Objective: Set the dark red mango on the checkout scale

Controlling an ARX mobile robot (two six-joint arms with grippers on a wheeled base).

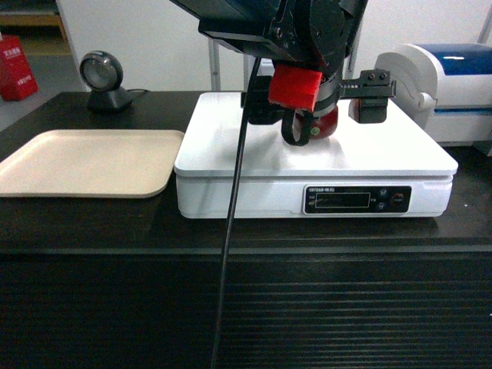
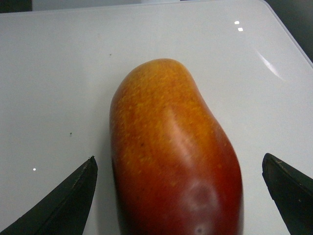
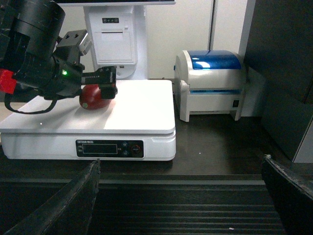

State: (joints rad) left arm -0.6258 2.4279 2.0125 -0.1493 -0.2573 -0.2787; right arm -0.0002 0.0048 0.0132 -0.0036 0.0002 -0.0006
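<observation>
— Since you can see the ribbed front of the checkout desk (image 1: 307, 307) nearest us, what sits behind it?

— The white scale (image 1: 231, 154), display strip facing forward. The dark red mango (image 2: 171, 156) lies on its platform, toward the middle-back, with the left hand (image 1: 315, 108) directly over it.

— Pinching it?

— No. From the left wrist camera the two dark fingertips (image 2: 68, 200) stand wide apart, white platform showing between each one and the fruit. The right hand (image 3: 181, 196) hangs back at the desk's front edge, spread and holding nothing.

— So the placing looks done. What could spoil it?

— My guess: the fruit is oval and glossy, so a finger brushing it as the arm lifts could set it rolling across the smooth platform. A slanted retreat would cause that; a straight rise should not.

— And beyond?

— A beige tray (image 1: 84, 161) left of the scale, a barcode scanner (image 1: 104, 81) behind the tray, a white-and-blue printer (image 1: 446, 84) at the right.
</observation>
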